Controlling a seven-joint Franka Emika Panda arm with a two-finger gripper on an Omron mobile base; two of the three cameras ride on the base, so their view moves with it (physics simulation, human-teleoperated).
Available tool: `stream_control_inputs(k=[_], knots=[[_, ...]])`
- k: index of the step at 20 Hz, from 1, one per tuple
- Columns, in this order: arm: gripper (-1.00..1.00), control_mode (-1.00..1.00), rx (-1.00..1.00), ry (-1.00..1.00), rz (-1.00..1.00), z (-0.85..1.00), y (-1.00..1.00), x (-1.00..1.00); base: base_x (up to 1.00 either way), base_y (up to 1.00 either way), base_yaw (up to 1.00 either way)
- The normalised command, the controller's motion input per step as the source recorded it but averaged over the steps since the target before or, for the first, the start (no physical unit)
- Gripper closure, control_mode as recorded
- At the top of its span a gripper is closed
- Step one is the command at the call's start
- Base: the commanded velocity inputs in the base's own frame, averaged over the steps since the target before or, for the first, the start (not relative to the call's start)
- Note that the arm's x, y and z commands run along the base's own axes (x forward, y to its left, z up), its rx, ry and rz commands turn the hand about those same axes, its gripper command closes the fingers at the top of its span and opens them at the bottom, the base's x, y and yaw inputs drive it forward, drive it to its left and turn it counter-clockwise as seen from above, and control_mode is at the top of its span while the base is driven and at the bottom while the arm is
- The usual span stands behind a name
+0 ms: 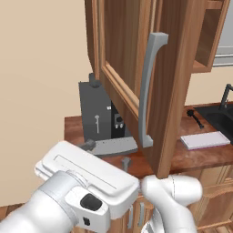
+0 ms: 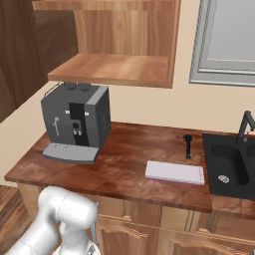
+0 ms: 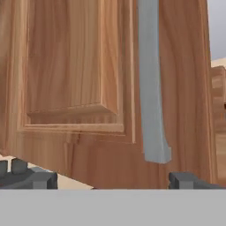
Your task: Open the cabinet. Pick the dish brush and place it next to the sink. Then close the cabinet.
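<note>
A: Closest to the lens are the two dark fingertips of the hand (image 3: 112,178), low in the hand view, with the cabinet door (image 3: 88,88) just past them.

B: What's the risk from here?

A: Going left to right: the coffee machine (image 1: 98,116) stands on the surface (image 2: 124,164) under the cabinet (image 1: 132,68), and the door hangs swung out over that end. If the arm sweeps back carelessly, I'd judge it could clip the door's lower edge or knock the machine. Next, the long grey bar handle (image 1: 148,91): the fingertips sit below its lower end, to either side of it, so a move forward that's slightly off would strike the wood instead of straddling the bar. Further right, the dish brush (image 2: 188,146) lies flat on the surface beside a flat pale board (image 2: 174,172), just left of the black sink (image 2: 229,169). A wide swing at the door could reach that way and knock it.

B: And the hand itself?

A: Spread as wide as it goes, nothing between the tips, touching nothing that I can see. The handle is near but apart from them.

B: So the brush is already by the sink?

A: It looks so; the door seems to be what's left.
</note>
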Motion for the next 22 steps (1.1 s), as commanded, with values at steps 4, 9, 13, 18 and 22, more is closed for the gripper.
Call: stream_control_inputs(k=[4, 9, 13, 18, 22], knots=[[-1.0, -1.0, 0.0, 0.0, -0.11, 0.0, 0.02, 0.04, 0.0, 0.0, 0.0], [-1.0, -1.0, 0.0, 0.0, -0.1, 0.0, 0.0, 0.1, 0.0, 0.0, 0.0], [-1.0, -1.0, 0.0, 0.0, -0.04, 0.0, 0.0, 0.01, 0.0, 0.0, 0.0], [-1.0, -1.0, 0.0, 0.0, 0.0, 0.0, -0.17, 0.01, 0.0, 0.0, 0.0], [-1.0, -1.0, 0.0, 0.0, 0.01, 0.0, -0.42, 0.1, 0.0, 0.0, 0.0]])
